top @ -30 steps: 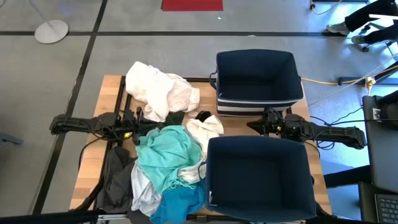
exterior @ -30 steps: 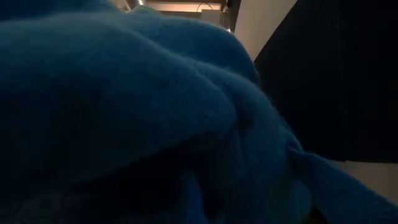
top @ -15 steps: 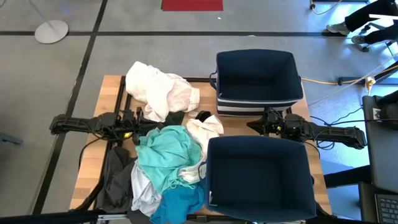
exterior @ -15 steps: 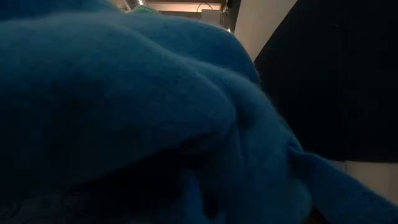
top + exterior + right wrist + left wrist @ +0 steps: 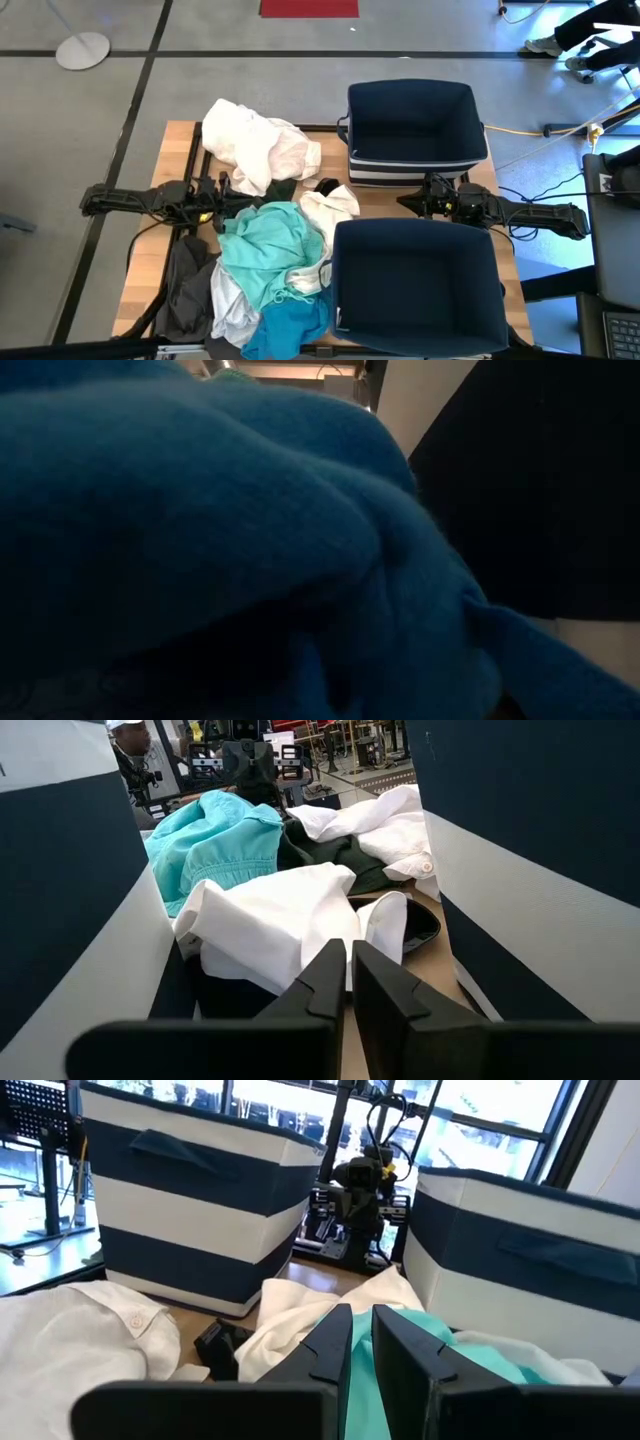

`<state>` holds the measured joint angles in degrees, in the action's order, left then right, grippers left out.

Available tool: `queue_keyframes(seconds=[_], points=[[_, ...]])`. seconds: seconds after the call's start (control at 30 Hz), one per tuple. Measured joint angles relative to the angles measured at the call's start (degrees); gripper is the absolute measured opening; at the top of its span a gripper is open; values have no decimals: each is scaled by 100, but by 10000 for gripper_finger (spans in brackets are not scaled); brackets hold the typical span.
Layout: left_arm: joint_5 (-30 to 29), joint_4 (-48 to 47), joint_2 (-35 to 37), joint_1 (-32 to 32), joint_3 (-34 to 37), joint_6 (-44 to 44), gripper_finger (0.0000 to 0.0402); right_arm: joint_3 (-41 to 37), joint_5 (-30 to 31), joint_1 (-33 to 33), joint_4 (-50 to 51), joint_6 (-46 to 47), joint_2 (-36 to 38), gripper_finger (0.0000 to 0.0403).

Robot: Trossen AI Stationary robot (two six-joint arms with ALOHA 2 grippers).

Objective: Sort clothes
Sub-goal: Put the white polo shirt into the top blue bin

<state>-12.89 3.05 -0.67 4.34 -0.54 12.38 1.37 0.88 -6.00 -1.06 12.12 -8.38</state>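
Clothes (image 5: 265, 240) heaped on left half of worktop (image 5: 175, 135), unsorted; both navy bins (image 5: 415, 125) at right look empty, so sorting appears not begun. Left pincer (image 5: 228, 197) hovers over the pile, fingers pressed together, holding nothing. Right pincer (image 5: 408, 203) parked in gap btwn the two bins, fingers pressed together, empty, aimed at the white garment (image 5: 280, 920) near bin edge. Teal fabric (image 5: 200, 540) blocks low view.

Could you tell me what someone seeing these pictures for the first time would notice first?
A jumbled heap of clothes covers the table's left half, the turquoise garment brightest at its middle and a white garment at the far end. Two navy bins fill the right half, both empty. The left gripper rests shut over the heap, the right gripper shut between the bins.
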Motion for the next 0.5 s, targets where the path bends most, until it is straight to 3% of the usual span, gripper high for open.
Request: queue_keyframes(seconds=[0.17, 0.5], points=[[-15, 90, 0, 1, 2, 398, 33, 0, -2, -1, 1, -2, 2, 26], [-212, 711, 0, 0, -62, 102, 33, 0, -2, 0, 2, 0, 0, 26]])
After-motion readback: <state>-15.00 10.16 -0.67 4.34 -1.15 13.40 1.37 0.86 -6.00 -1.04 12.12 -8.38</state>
